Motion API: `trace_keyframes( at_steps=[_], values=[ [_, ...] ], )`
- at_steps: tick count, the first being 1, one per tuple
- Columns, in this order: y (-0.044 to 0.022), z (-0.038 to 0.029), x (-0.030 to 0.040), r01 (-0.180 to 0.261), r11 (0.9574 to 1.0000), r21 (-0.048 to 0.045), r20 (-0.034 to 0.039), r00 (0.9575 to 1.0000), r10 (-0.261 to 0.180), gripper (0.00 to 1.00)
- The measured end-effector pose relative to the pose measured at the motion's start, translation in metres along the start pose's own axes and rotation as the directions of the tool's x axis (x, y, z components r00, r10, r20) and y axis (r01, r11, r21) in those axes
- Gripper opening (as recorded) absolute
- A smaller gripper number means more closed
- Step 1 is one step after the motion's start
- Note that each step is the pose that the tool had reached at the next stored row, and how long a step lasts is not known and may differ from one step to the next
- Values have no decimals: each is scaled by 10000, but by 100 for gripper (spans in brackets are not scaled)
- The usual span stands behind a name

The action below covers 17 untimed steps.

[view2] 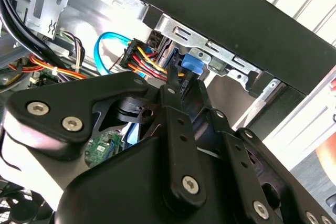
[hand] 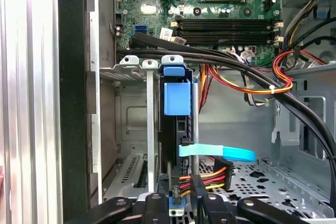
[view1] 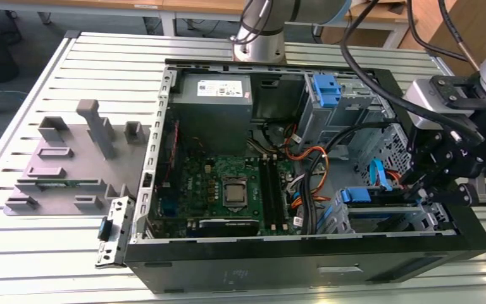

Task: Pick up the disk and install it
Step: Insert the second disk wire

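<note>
The gripper (view1: 433,183) hangs over the drive cage (view1: 395,215) at the exterior view's right end of the open case (view1: 311,259). In the first wrist view its two fingertips (hand: 197,184) stand close together at the rear edge of the disk (hand: 176,129), beside the red-yellow-black power cable (hand: 210,177); whether they grip the disk or merely touch it cannot be told. In the second wrist view the black fingers (view2: 173,85) converge near the blue tab (view2: 191,65) and the cable bundle (view2: 144,59).

The disk stands on edge inside the cage, seated between the cage's metal rails (hand: 150,129), with its blue tab (hand: 177,93) toward the cage opening. A light-blue data cable (hand: 218,153) crosses just in front of the disk's rear end. In the exterior view the disk's blue rail (view1: 366,195) shows in the cage, just beside the gripper.

Beyond the cage lie the motherboard (view1: 226,183) with its processor socket (view1: 232,189), black cables (hand: 220,59) and orange wires (hand: 262,85). A grey power supply (view1: 213,95) sits at the far end of the case, near a second blue bracket (view1: 328,88). A grey fixture (view1: 74,158) rests on the slatted table (view1: 40,253), at the exterior view's left, right beside the case.
</note>
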<state>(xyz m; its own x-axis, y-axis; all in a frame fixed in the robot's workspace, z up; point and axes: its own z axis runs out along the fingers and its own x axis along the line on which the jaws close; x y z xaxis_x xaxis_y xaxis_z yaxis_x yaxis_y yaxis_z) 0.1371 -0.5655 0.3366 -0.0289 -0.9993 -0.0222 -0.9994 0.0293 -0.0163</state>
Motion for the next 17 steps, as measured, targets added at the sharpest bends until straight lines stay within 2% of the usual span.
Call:
trace_keyframes(
  at_steps=[4, 9, 10, 11, 13, 14, 17],
  values=[
    [15, 25, 1, 1, 10000, 0, -2, 10000, -1, 30],
    [15, 25, 0, 0, 10000, 0, -4, 10000, 0, 30],
    [15, 25, 0, 1, 10000, 0, -3, 10000, -1, 29],
    [15, 25, 0, 0, 10000, 0, -4, 10000, 0, 22],
    [15, 24, 0, 0, 10000, 0, -6, 10000, 0, 22],
    [15, 24, 0, 0, 10000, 0, -6, 10000, 0, 17],
    [16, 25, 0, 0, 10000, 0, -5, 10000, 0, 16]
  ],
)
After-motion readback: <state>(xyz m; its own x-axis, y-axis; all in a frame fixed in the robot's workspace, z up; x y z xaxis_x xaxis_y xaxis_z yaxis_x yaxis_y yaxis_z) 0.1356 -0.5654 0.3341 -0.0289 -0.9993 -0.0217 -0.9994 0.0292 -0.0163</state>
